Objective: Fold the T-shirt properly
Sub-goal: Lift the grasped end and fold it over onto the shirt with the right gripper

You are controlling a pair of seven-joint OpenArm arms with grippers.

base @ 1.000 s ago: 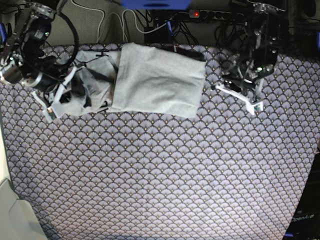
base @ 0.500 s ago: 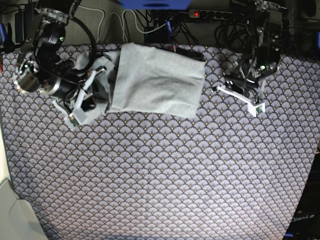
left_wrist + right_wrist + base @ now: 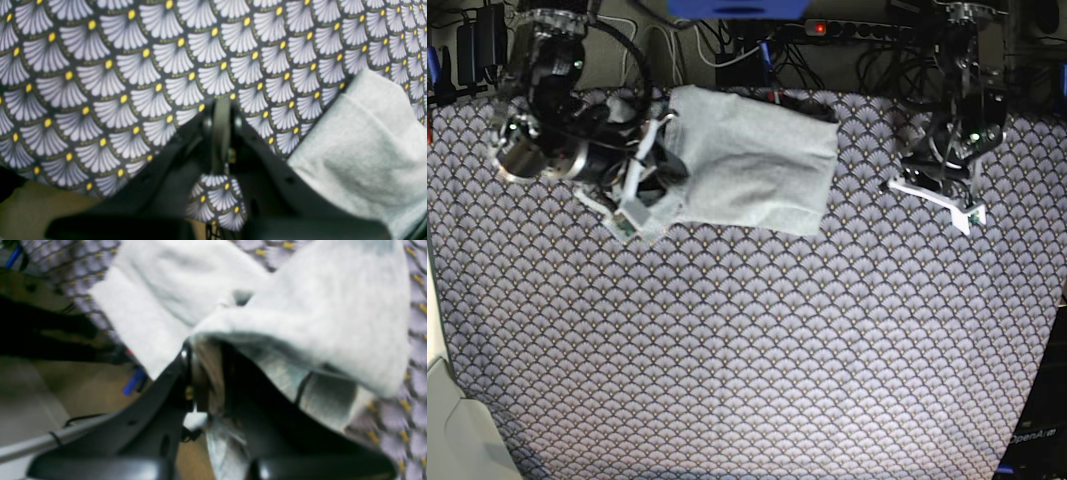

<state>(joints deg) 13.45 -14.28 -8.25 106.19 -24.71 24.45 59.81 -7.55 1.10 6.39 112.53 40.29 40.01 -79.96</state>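
The light-grey T-shirt [image 3: 752, 160] lies partly folded at the far middle of the table. Its left part is bunched up and lifted at the shirt's left edge. My right gripper [image 3: 631, 216] is there, shut on a fold of the grey cloth [image 3: 300, 316], which drapes over the fingers [image 3: 186, 373] in the right wrist view. My left gripper [image 3: 965, 212] hangs over the patterned tablecloth to the right of the shirt, apart from it. It is shut with nothing in it [image 3: 221, 106]. A corner of the T-shirt [image 3: 360, 153] shows at the right of the left wrist view.
The purple-grey scallop-patterned tablecloth [image 3: 757, 340] covers the whole table. Behind the far edge run cables and a power strip [image 3: 847, 28]. A pale surface [image 3: 447, 430] sits at the near left corner.
My right gripper has carried the bunched left part of the T-shirt to the right, up against the folded body. My left gripper has shifted a little to the right, still shut.
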